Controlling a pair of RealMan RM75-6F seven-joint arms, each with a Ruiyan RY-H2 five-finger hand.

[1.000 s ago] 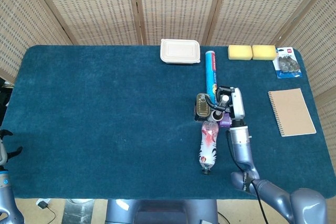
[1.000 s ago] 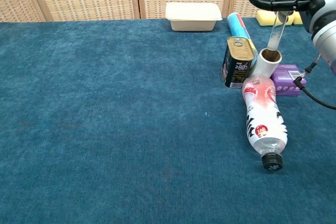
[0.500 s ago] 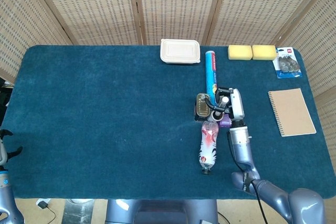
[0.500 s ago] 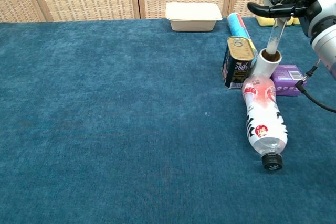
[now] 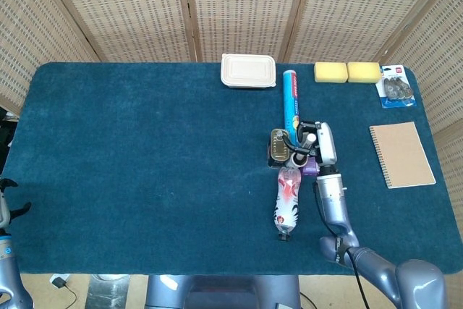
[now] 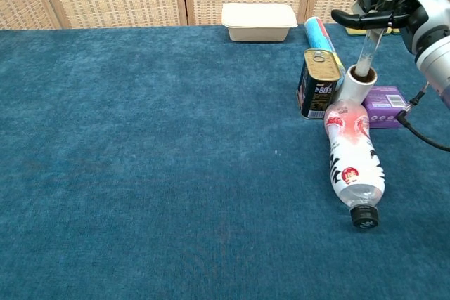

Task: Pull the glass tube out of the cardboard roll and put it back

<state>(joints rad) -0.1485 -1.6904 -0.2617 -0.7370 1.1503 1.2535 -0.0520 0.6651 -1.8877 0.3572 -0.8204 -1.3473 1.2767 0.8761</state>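
Observation:
A white cardboard roll (image 6: 357,86) stands upright beside a tin can, seen from above as a dark ring (image 5: 298,158). A clear glass tube (image 6: 368,48) rises out of its mouth, lower end inside the roll. My right hand (image 6: 394,5) pinches the tube's top between thumb and fingers, above the roll; the head view shows the hand (image 5: 320,142) over the roll. Of my left arm the fingers and wrist show at the table's left edge; the hand is partly out of view.
A tin can (image 6: 318,83) and a plastic bottle (image 6: 354,161) lying on its side touch the roll. A purple box (image 6: 385,106) sits right of it, a blue tube (image 5: 291,99) behind. Food container (image 5: 248,70), sponges (image 5: 347,72), notebook (image 5: 401,154), packet (image 5: 396,87).
My right hand has sunk a little, lowering the glass tube further into the roll. Everything else stays where it was.

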